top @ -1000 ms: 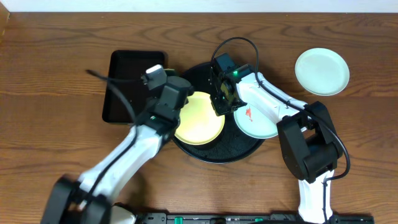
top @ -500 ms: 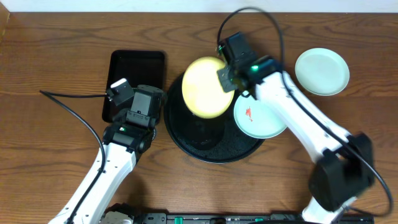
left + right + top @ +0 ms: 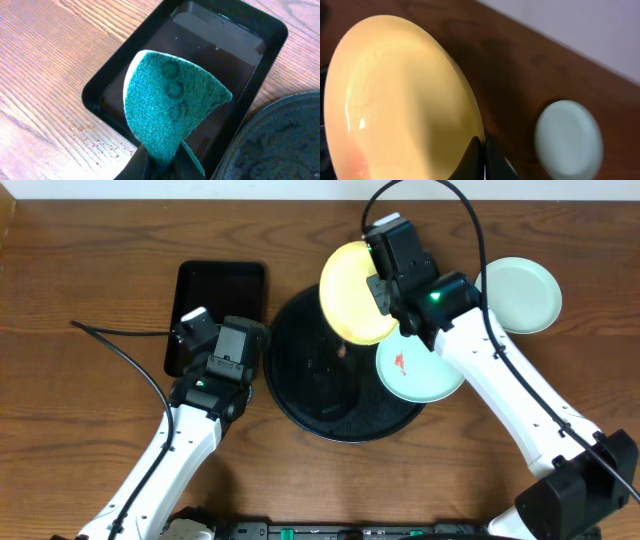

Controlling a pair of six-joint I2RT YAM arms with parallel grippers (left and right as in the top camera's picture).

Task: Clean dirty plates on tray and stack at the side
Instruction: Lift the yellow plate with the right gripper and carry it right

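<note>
**Bench (image 3: pixel 90 260), overhead and wrist views, left to right.** The small rectangular black tray (image 3: pixel 215 290) lies at the left, its floor dark and glossy, apparently wet. Above its near end the left pincer (image 3: pixel 161 159) is clamped on the lower corner of a green scouring sponge (image 3: pixel 172 105), which stands upright, clear of the tray floor.

At centre sits the round black tray (image 3: pixel 300 395), its left and middle area bare. Over its far right rim the yellow plate (image 3: pixel 350 290) is held in the air, steeply tilted. The right pincer (image 3: pixel 482 150) is closed on the plate's rim alone. Its face looks largely clean, though a faint reddish tinge near the lower edge cannot be resolved.

A mint-green plate with a red-orange smear (image 3: pixel 415 370) lies at the round tray's right edge, overlapping the rim. A second mint-green plate (image 3: pixel 517 295), apparently clean, rests on bare wood at the far right.

*Hazards.*
- The hold is a narrow edge pinch on a smooth, tilted plate, so a quick swing could make it pivot or slip out.
- A low path to the right could strike the smeared plate and knock it off the rim.
- An off-centre release onto the clean plate could leave the stack unstable.
</note>
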